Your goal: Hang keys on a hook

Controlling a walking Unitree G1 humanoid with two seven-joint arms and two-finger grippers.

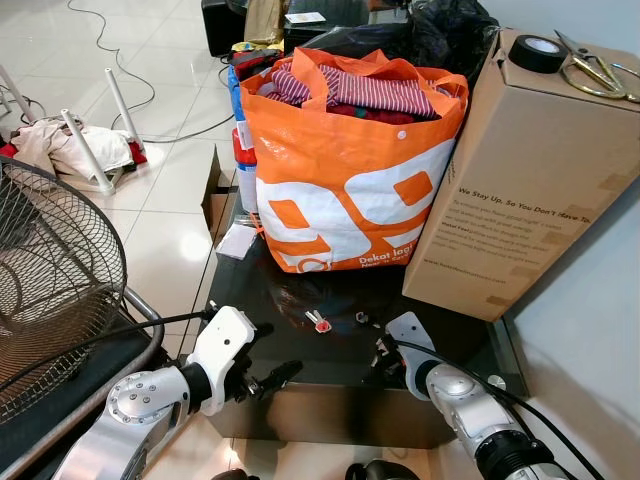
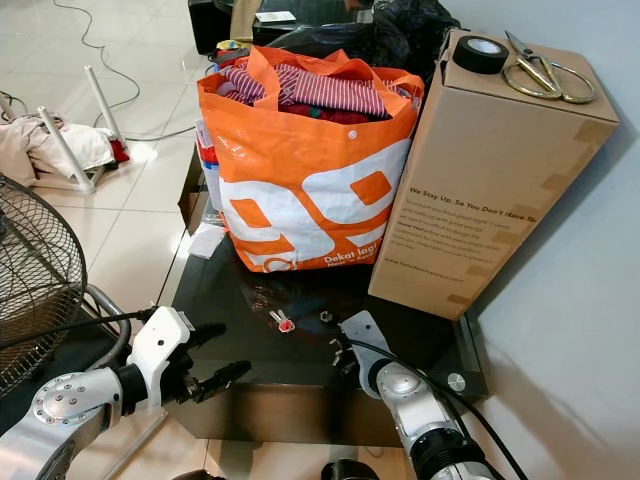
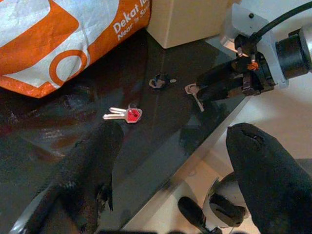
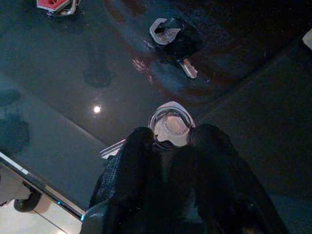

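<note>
On the dark glass table (image 1: 300, 375), the right gripper (image 4: 168, 146) pinches a silver key (image 4: 169, 126) at the near edge. The left gripper (image 3: 170, 165) gapes wide nearby. Farther in, toward the orange bag (image 1: 350, 190), lie a red-capped key (image 3: 124, 114) and a black-headed key (image 4: 173, 41).

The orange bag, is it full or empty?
Full. The orange bag on the dark table is stuffed to its open top with striped and red clothes, bulging above the rim.

White tiled floor (image 1: 170, 190), dark glass table (image 1: 300, 345)
</note>
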